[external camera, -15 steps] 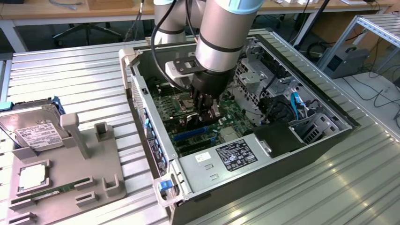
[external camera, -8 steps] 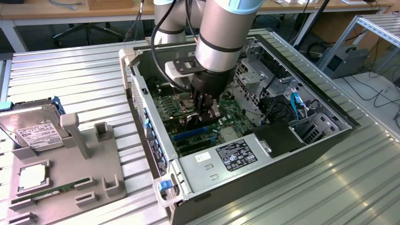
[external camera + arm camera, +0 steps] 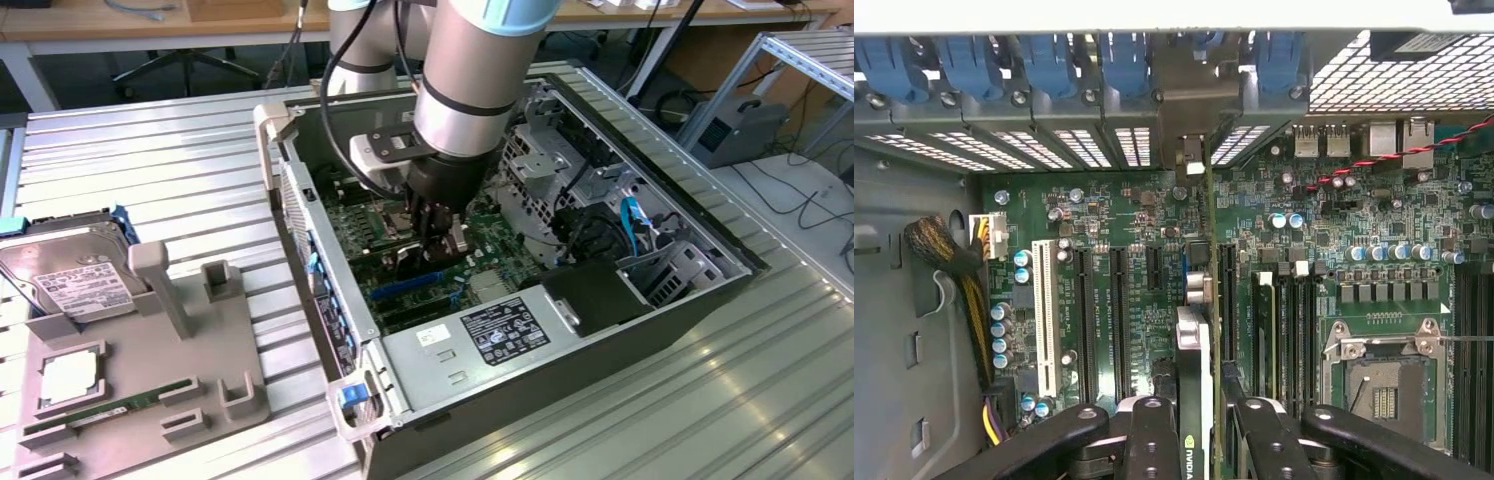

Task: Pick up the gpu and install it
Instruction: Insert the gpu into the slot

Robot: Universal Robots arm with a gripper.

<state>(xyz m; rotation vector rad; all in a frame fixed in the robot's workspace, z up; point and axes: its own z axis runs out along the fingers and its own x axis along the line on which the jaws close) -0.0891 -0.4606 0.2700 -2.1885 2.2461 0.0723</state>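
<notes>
- Reaching down into the open computer case (image 3: 663, 203), the arm's gripper (image 3: 435, 246) is clamped on the gpu (image 3: 458, 240). In the exterior view the card stands on edge just above the green motherboard (image 3: 514, 252).
- To the exterior view's left, well apart from the case, a grey fixture (image 3: 147, 330) holds a hard drive (image 3: 67, 272) and a green memory stick (image 3: 96, 412).
- In the wrist view, the gripper (image 3: 1194, 440) pinches the gpu (image 3: 1192, 350) between two black fingers (image 3: 1152, 440), one on each face.
- The card is seen edge-on here, between the black expansion slots (image 3: 1119, 320) and the memory slots (image 3: 1284, 330). It points toward the rear slot openings (image 3: 1099, 145).
- Whether its edge is seated in a slot cannot be told.
- A white slot (image 3: 1042, 315) and the CPU socket (image 3: 1384, 385) lie to either side.
</notes>
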